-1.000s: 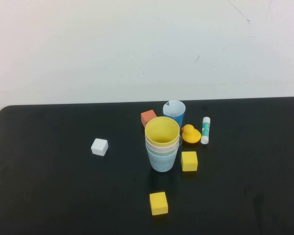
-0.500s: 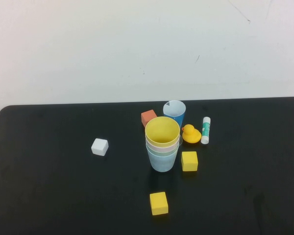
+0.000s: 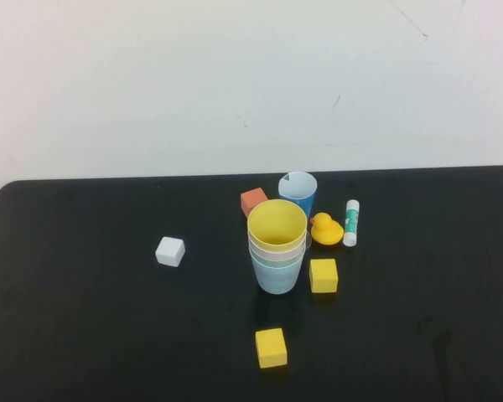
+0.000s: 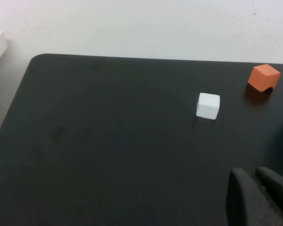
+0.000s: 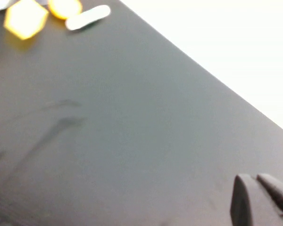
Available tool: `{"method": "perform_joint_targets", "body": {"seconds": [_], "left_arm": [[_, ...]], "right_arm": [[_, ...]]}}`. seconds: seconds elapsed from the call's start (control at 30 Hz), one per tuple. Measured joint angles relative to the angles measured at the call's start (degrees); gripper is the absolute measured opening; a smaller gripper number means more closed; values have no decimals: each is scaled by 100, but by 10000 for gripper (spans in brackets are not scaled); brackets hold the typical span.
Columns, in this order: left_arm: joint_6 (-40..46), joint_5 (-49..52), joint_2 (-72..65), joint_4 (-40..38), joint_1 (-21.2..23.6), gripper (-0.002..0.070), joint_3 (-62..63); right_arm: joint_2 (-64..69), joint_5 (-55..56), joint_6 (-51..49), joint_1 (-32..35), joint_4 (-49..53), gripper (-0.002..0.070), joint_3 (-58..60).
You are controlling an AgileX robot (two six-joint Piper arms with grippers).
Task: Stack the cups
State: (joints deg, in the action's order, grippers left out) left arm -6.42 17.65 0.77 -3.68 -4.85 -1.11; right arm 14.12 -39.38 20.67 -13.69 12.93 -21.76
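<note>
Nothing shifted since a second ago. Cups (image 3: 277, 251) nested in one upright stack mid-surface (image 3: 92, 318), yellow on top, light blue at the bottom, just beside a yellow block (image 3: 324, 275). Left pincer (image 4: 259, 197) closed, empty, low over the surface, well apart from a white block (image 4: 208, 106). Right pincer (image 5: 259, 200) likewise closed, empty.

High cam looks down from robot's side at whole black table (image 3: 84, 318) facing the wall; left wrist cam sits low over table's left part, sharing white cube (image 3: 170, 251) w/ high view; right wrist cam close over right part, sharing glue stick (image 5: 88, 17).
</note>
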Motion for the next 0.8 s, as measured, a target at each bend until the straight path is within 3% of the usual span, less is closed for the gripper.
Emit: {"method": "perform_joint_targets", "body": {"seconds": [0.2, 0.53, 0.8], "left_arm": [[12, 0, 0, 0, 9, -1, 0], [12, 0, 0, 0, 9, -1, 0], [12, 4, 0, 0, 9, -1, 0]], "right_arm": [[-468, 260, -56, 686, 148, -2, 165], [-1288, 2513, -963, 1652, 28, -2, 2110], [-1484, 1979, -1031, 1791, -18, -2, 2321]]}}
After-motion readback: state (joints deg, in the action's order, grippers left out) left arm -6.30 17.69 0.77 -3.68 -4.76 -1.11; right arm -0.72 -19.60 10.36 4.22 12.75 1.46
